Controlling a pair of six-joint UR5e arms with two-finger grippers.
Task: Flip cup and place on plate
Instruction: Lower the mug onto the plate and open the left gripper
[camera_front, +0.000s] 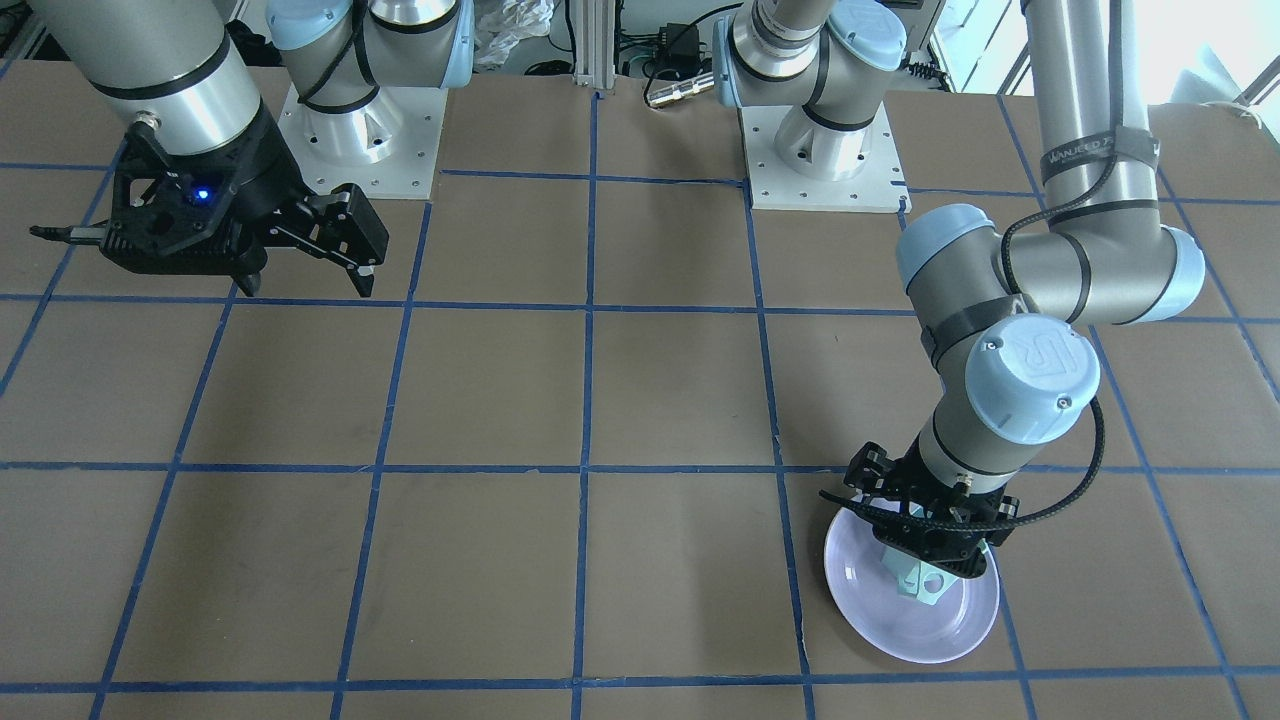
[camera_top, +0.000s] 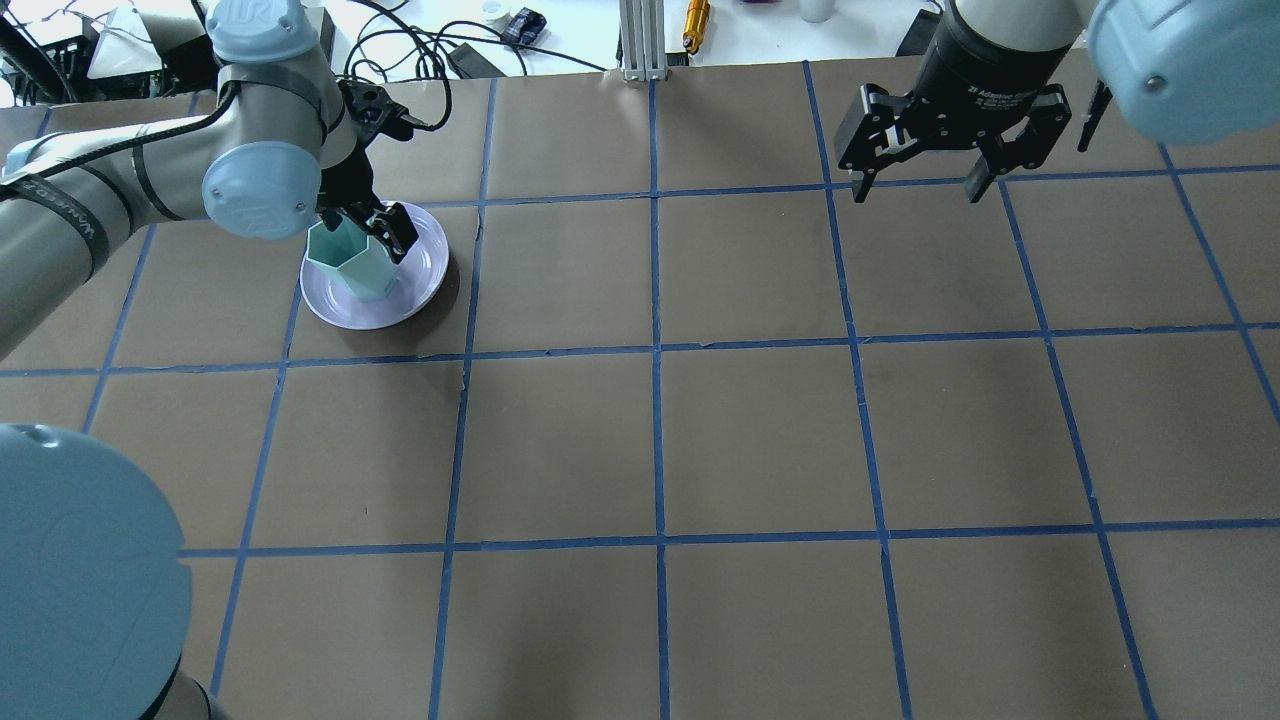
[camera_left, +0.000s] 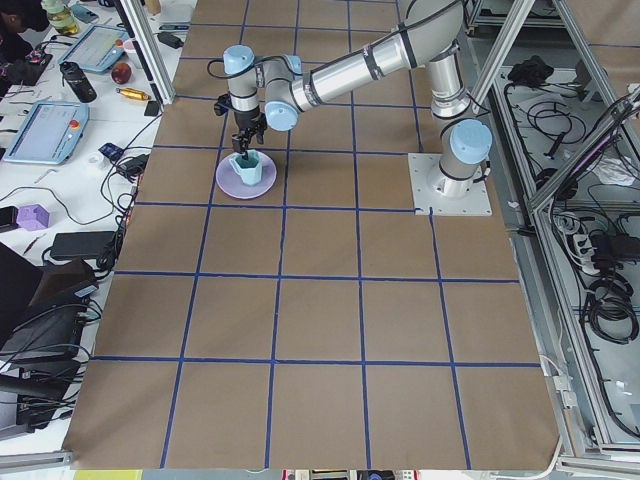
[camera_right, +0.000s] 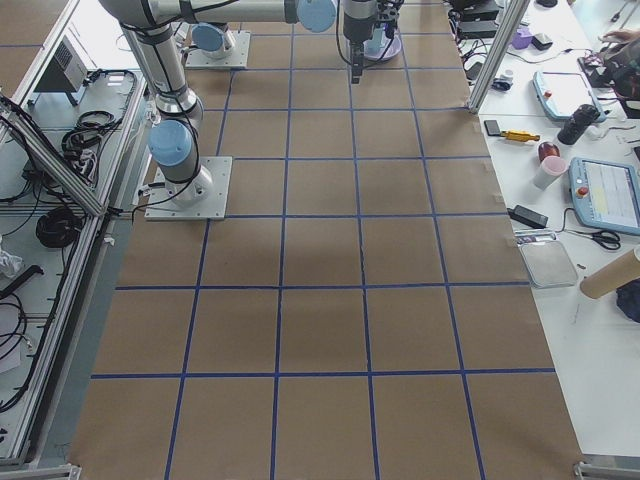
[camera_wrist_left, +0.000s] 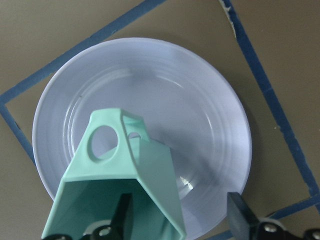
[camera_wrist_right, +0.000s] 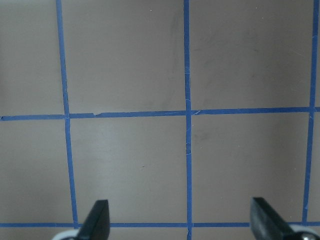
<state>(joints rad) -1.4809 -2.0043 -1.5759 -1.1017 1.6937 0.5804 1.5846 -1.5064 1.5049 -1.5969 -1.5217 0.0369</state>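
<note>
Cup stands mouth-up on the plate, inside the raised rim of the glossy lavender dish, which carries the mug alone. One fingertip of the left gripper dips into the mug's mouth. The other fingertip hangs outside the wall with a strip of plate showing between, so the jaws are parted, straddling the wall rather than pinching it. The mug's long axis runs near vertical, its angular handle turned toward the operators' side. It is pale mint and faceted, with a hexagonal rim and a round hole through the handle. Well across the brown gridded table, the right gripper hangs with jaws spread wide.
</note>
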